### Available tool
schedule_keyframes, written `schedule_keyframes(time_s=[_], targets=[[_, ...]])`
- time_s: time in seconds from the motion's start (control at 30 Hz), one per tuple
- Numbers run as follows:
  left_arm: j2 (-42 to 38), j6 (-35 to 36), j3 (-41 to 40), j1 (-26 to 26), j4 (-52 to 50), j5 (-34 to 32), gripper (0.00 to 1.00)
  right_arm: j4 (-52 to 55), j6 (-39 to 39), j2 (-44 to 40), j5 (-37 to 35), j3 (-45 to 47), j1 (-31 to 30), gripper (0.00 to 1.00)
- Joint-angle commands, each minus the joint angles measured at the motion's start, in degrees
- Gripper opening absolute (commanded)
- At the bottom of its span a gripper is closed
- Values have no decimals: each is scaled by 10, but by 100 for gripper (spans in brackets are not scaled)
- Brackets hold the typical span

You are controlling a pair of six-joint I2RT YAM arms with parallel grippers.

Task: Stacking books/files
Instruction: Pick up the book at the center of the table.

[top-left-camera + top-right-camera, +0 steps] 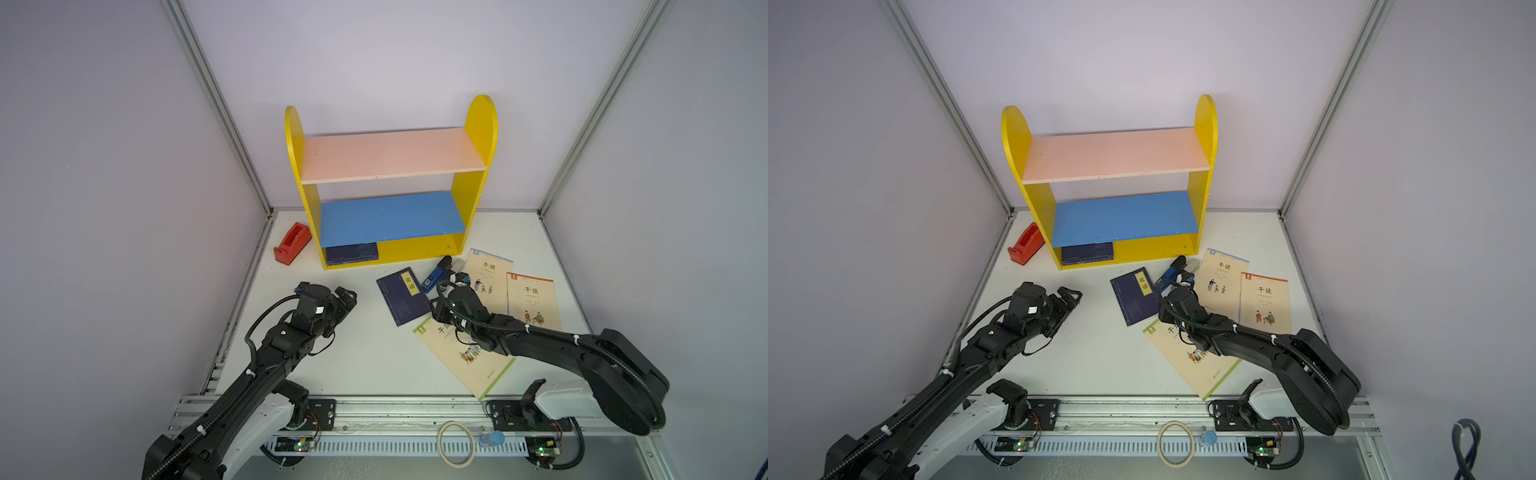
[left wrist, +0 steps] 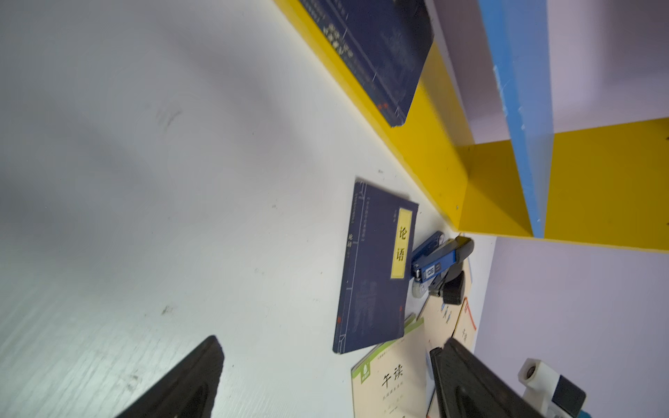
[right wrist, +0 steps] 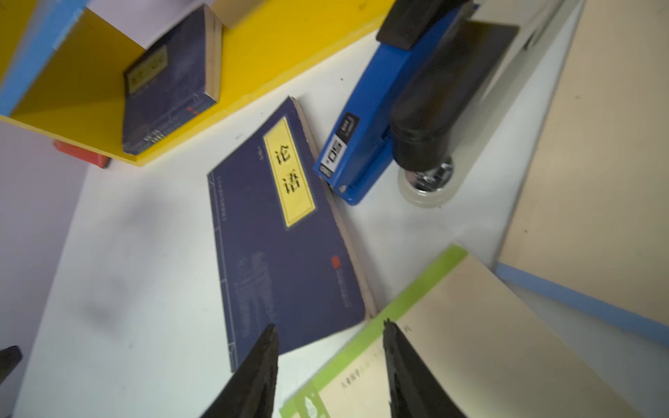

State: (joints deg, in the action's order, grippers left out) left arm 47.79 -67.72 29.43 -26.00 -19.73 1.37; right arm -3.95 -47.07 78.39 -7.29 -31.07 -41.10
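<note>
A navy book point(image 1: 404, 296) with a yellow title label lay flat and face up on the white table point(image 1: 365, 365), just in front of the yellow shelf unit point(image 1: 473, 195) and turned at a slant. Its near corner met the far edge of a green-edged cream book point(image 1: 463, 357), which lay askew toward the near right. Farther right, two more cream books lay flat side by side, one blue-topped point(image 1: 488, 274) and one orange-topped point(image 1: 534, 301), each with small cartoon figures. A low pile of navy books point(image 1: 352, 253) sat on the left end of the bottom shelf; how many it held could not be told. A blue-and-black stapler point(image 1: 436, 276) lay between the loose navy book and the blue-topped one.

The right arm reached in from the near right, its wrist bent downward. The right gripper point(image 3: 329, 329) hung over the spot where the navy and green-edged books met, fingers parted and holding nothing. The left arm stretched forward on the left, and the left gripper point(image 1: 347, 301) stood spread wide and empty above bare table, well apart from the books.
</note>
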Motion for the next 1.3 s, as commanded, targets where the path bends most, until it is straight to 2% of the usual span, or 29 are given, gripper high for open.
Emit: schedule_keyframes(time_s=[0.0, 0.17, 0.37, 0.63, 0.77, 0.9, 1.03, 1.13, 1.27], targets=[[11, -10, 9, -47, -21, -36, 96, 23, 43, 8, 3, 0, 0, 50], [39, -16, 13, -92, -3, -70, 97, -1, 48, 62, 29, -19, 2, 54], [125, -15, 19, -101, 44, -38, 97, -17, 49, 141, 59, -56, 7, 53], [231, -8, 50, -109, 81, -38, 97, -32, 39, 177, 84, -60, 2, 51], [283, 5, 66, -108, 102, -34, 96, -46, 29, 179, 87, -50, -12, 51], [334, 21, 73, -104, 164, -3, 94, -44, 27, 184, 83, -52, -29, 50], [380, 47, 105, -100, 159, -13, 93, -28, 31, 182, 72, -62, -41, 50], [406, 69, 119, -81, 169, -9, 91, -9, 15, 183, 51, -66, -28, 50], [428, 94, 130, -44, 186, 33, 88, -55, -19, 191, 87, -50, 13, 51]])
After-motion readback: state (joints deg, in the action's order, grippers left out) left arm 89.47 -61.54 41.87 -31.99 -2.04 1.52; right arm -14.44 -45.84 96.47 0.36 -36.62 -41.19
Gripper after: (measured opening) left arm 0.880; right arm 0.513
